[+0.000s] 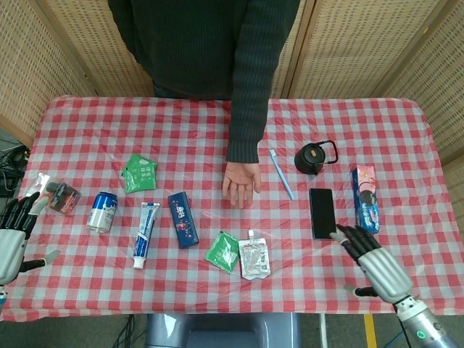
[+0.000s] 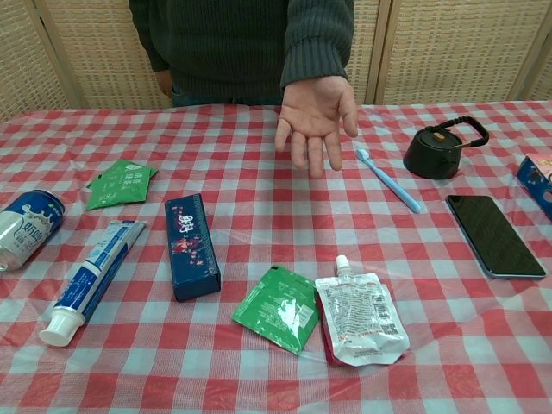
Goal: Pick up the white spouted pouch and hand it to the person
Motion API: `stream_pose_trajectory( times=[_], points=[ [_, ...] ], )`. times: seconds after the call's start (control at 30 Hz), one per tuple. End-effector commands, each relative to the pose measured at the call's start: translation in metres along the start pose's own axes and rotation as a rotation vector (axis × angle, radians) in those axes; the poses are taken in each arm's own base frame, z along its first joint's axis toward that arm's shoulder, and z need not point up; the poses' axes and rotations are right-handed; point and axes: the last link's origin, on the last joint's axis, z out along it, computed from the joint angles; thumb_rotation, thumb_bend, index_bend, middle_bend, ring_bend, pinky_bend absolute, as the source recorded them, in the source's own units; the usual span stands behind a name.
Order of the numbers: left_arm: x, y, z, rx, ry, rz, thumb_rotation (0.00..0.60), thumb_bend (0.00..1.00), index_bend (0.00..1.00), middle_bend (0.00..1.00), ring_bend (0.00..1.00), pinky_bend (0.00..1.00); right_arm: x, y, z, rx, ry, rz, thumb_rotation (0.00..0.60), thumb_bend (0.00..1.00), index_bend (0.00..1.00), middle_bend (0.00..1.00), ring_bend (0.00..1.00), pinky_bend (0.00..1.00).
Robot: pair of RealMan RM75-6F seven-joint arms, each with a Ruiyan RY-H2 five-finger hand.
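Observation:
The white spouted pouch (image 1: 254, 259) (image 2: 360, 317) lies flat near the table's front edge, spout toward the person, beside a green sachet (image 1: 223, 251) (image 2: 278, 309). The person's open palm (image 1: 241, 182) (image 2: 316, 110) waits above the table's middle. My right hand (image 1: 375, 262) hovers open over the front right of the table, fingers spread, well right of the pouch. My left hand (image 1: 12, 233) hangs open at the left table edge, holding nothing. Neither hand shows in the chest view.
A black phone (image 1: 322, 212), a blue-pink box (image 1: 365, 198), a black kettle (image 1: 314, 157) and a toothbrush (image 1: 281, 174) lie on the right half. On the left are a navy box (image 1: 183, 219), a toothpaste tube (image 1: 145, 233), a can (image 1: 102, 211) and another green sachet (image 1: 138, 172).

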Motion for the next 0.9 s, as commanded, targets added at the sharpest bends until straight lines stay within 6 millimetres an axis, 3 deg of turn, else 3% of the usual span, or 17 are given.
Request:
stream_pose_trajectory(
  times=[0.03,0.2,0.37,0.67,0.8,0.9],
  points=[
    [-0.001,-0.001,0.004,0.011,0.002,0.003,0.6,0.0,0.0,0.0,0.0,0.0,-0.008,-0.036,0.042,0.32,-0.139,-0.152,0.6,0.0,0.02,0.0,0.0,0.0],
    [-0.002,-0.004,0.01,0.035,-0.002,0.002,0.6,0.0,0.0,0.0,0.0,0.0,-0.012,-0.061,0.083,0.453,-0.158,-0.26,0.6,0.0,0.08,0.04,0.0,0.0],
    [-0.005,-0.01,0.016,0.065,-0.021,0.009,0.6,0.0,0.0,0.0,0.0,0.0,-0.017,-0.08,0.124,0.476,-0.192,-0.319,0.6,0.02,0.1,0.06,0.03,0.03],
    [-0.007,-0.016,0.021,0.102,-0.045,0.017,0.6,0.0,0.0,0.0,0.0,0.0,-0.027,-0.105,0.171,0.48,-0.204,-0.353,0.6,0.2,0.11,0.08,0.05,0.05],
    [-0.007,-0.02,0.022,0.124,-0.051,0.016,0.6,0.0,0.0,0.0,0.0,0.0,-0.033,-0.113,0.193,0.459,-0.237,-0.37,0.6,0.22,0.11,0.09,0.06,0.05],
    [-0.006,-0.023,0.024,0.137,-0.052,0.012,0.6,0.0,0.0,0.0,0.0,0.0,-0.039,-0.115,0.198,0.451,-0.278,-0.387,0.6,0.22,0.11,0.09,0.06,0.05]
  ],
)
